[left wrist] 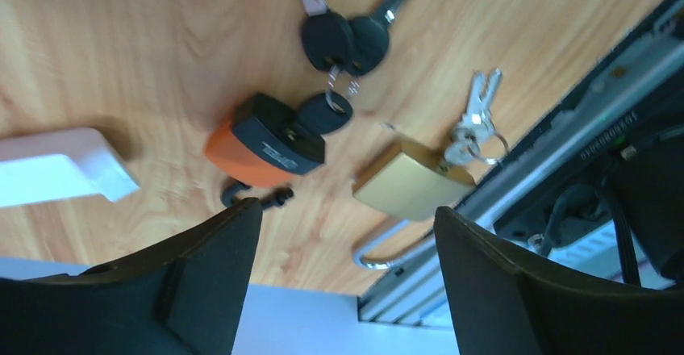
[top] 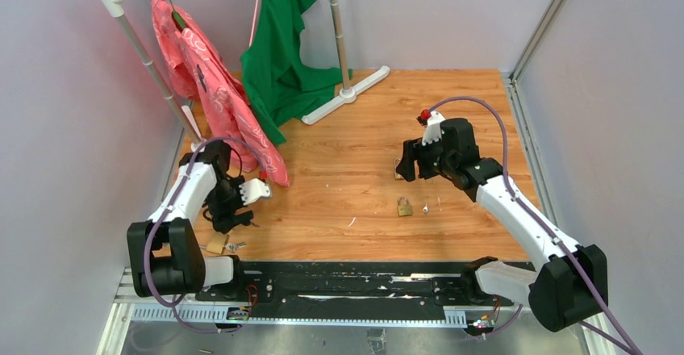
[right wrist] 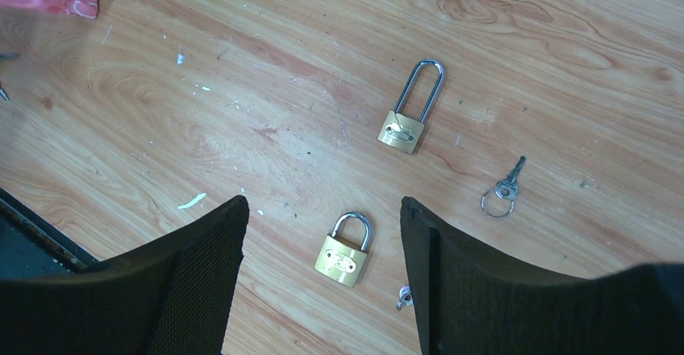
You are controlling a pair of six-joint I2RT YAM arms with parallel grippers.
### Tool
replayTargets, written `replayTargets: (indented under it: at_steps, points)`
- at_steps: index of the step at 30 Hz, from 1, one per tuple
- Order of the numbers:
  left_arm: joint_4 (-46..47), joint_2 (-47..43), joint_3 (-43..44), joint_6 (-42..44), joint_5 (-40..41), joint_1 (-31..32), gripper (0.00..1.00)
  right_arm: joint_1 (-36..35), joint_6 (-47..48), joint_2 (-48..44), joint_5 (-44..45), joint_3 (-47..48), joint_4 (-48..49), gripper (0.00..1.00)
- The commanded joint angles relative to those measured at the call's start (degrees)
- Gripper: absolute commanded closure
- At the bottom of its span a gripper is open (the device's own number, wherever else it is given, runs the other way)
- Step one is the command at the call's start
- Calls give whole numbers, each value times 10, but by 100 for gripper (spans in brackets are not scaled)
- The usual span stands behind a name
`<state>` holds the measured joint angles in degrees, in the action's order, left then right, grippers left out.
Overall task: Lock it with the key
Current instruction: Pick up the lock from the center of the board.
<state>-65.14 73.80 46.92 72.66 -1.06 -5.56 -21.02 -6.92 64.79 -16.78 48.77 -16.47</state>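
Observation:
An orange and black padlock (left wrist: 262, 141) lies on the wooden table (left wrist: 121, 40) with a black-headed key (left wrist: 323, 115) in it and further black keys (left wrist: 343, 42) on the same ring. Beside it, by the table's near edge, lies a brass padlock (left wrist: 411, 184) with silver keys (left wrist: 476, 125). My left gripper (left wrist: 347, 210) hovers open over these, holding nothing. Mid-table, a small brass padlock (right wrist: 347, 250) lies under my open right gripper (right wrist: 323, 202). A long-shackle brass padlock (right wrist: 406, 121) and a ringed key (right wrist: 504, 194) lie further out. Another key (right wrist: 403, 296) peeks out by the right finger.
A clothes rack (top: 129, 24) at the back left carries a pink garment (top: 222, 101) and a green one (top: 282, 56); its white foot (top: 347, 95) rests on the table. A black rail (top: 347, 278) runs along the near edge. Grey walls enclose the sides.

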Motion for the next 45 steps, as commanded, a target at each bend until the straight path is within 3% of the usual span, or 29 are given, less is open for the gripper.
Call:
replayTargets:
  at_steps: [1,6,9,14,20,30,33,36,41,43,45]
  points:
    - [55,11,12,-11,-88,-4,20,-6,14,7,-10,-6,3,29]
    - [-5,5,-14,323,-4,-22,15,-7,16,9,2,-6,-3,29]
    - [3,-20,-25,501,-14,-45,10,-7,18,13,-5,-3,-6,29]
    - [43,24,16,541,-106,-45,9,-7,24,12,4,-11,-15,29]
    - [63,38,-42,582,-40,-45,8,-7,31,20,10,-1,-21,29]
    - [238,67,-108,586,-12,-46,17,-7,34,25,12,8,-37,30]
    - [227,67,-112,599,-18,-46,27,-7,32,24,14,8,-40,30]
    - [210,57,-112,597,-41,-46,45,-7,31,23,16,7,-39,30]
    - [139,31,-96,578,-97,-46,78,-7,32,24,15,9,-39,30]
    - [122,17,-95,555,-110,-46,97,-7,30,24,14,10,-38,30]
    - [99,5,-89,532,-133,-46,100,-7,24,23,13,11,-38,30]
